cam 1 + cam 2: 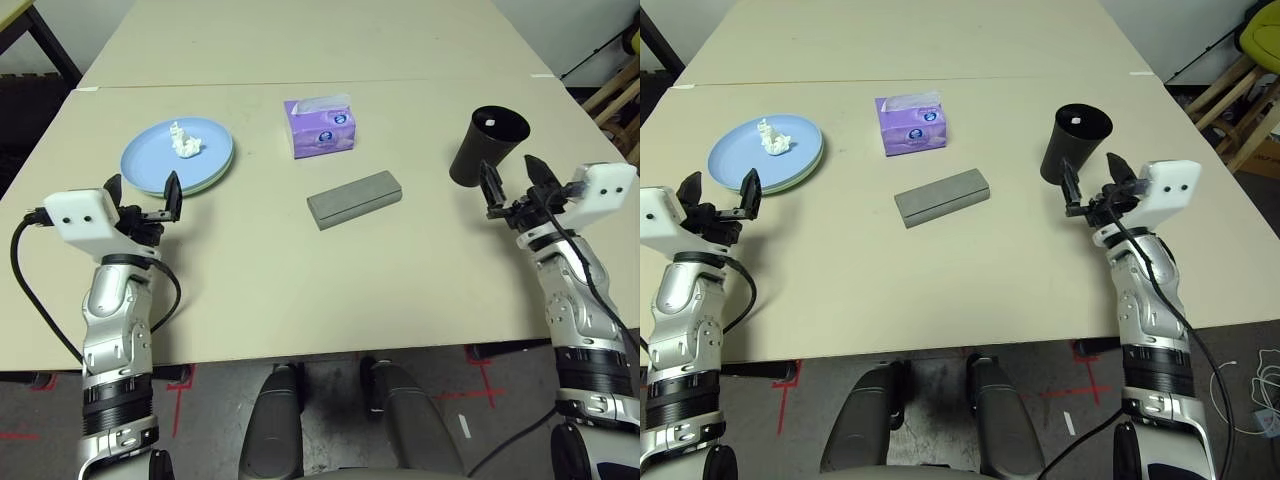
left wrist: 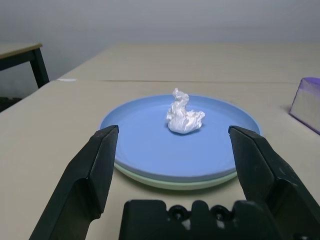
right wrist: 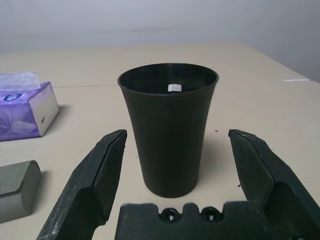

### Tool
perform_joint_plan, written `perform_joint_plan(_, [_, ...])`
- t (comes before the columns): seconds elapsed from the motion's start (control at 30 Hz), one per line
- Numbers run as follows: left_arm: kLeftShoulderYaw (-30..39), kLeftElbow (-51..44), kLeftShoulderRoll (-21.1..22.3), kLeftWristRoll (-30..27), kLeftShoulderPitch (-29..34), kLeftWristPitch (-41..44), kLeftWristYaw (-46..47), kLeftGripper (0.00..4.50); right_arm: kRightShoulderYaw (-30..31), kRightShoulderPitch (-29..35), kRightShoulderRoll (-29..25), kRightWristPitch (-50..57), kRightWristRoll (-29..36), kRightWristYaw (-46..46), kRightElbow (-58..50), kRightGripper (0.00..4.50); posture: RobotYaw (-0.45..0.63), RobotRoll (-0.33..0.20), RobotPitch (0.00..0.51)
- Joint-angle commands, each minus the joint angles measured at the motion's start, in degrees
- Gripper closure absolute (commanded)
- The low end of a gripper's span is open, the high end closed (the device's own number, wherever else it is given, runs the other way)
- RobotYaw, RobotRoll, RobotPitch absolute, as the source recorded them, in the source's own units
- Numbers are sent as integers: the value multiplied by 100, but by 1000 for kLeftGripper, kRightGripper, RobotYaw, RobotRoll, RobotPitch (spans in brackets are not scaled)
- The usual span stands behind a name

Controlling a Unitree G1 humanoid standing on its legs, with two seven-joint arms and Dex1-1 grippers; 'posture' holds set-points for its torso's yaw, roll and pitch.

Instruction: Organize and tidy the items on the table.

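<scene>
Inside, the black cup (image 3: 169, 131) shows a white label (image 3: 174, 87) in the right wrist view.

The table (image 1: 300, 290) is matt beige with a smooth, laminate-like face. On it the light blue plate (image 2: 145, 145) and the pale green plate (image 2: 175, 181) beneath look like smooth plastic with a soft sheen. The tissue wad (image 2: 184, 115) on the blue plate is crumpled white paper. Right of the plates, the tissue box (image 1: 320, 127) is printed purple card, the glasses case (image 1: 354, 198) matt grey and slightly grainy, the cup (image 3: 169, 135) smooth black plastic, faintly glossy.

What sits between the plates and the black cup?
The purple tissue box and grey case lie between the plates and cup, seen from the head views.
</scene>
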Motion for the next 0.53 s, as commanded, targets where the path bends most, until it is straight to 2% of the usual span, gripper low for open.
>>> perform_joint_plan(0.03, [77, -24, 56, -71, 141, 89, -58, 0, -114, 98, -36, 65, 64, -41, -59, 10, 127, 0, 193])
perform_joint_plan(0.53, [73, -51, 114, -169, 211, 186, -170, 0, -60, 90, 53, 107, 61, -103, -67, 10, 131, 0, 188])
